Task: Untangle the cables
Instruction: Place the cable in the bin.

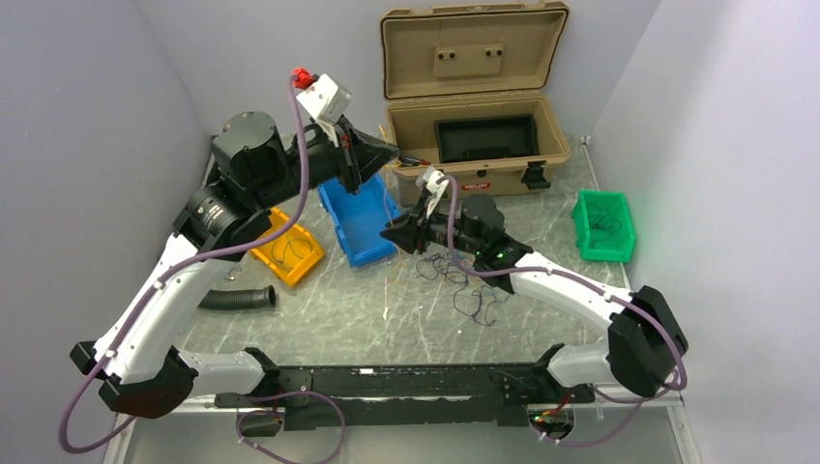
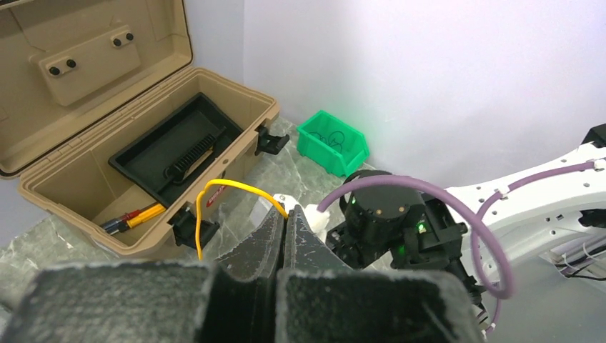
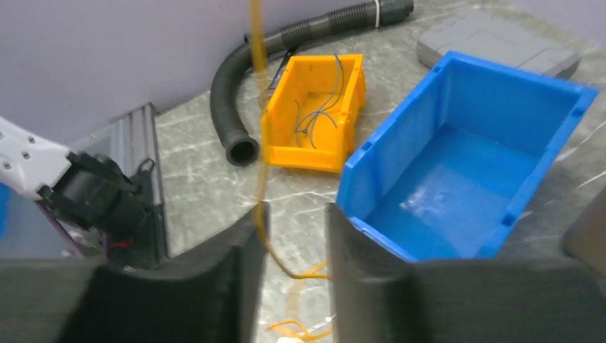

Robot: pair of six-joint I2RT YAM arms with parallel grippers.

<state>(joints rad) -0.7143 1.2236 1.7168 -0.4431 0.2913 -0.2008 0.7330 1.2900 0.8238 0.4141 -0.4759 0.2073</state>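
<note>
My left gripper (image 2: pixel 287 213) is raised in front of the tan case and is shut on a thin yellow cable (image 2: pixel 227 186), which loops out from its tips and hangs down. That yellow cable (image 3: pixel 256 107) drops between the fingers of my right gripper (image 3: pixel 293 214), well above the table beside the blue bin. The right jaws stand apart with the strand against the left finger (image 3: pixel 246 243). More yellow strands (image 3: pixel 309 327) lie on the table below. A loose tangle of dark blue and purple cables (image 1: pixel 464 282) lies just right of the right gripper (image 1: pixel 389 233).
A blue bin (image 1: pixel 360 220) sits beside the right gripper and an orange bin (image 1: pixel 288 251) holding a few thin wires left of it. A black corrugated hose (image 1: pixel 237 299) lies near the left arm. The open tan case (image 1: pixel 474 106) stands at the back and a green bin (image 1: pixel 604 227) at the right.
</note>
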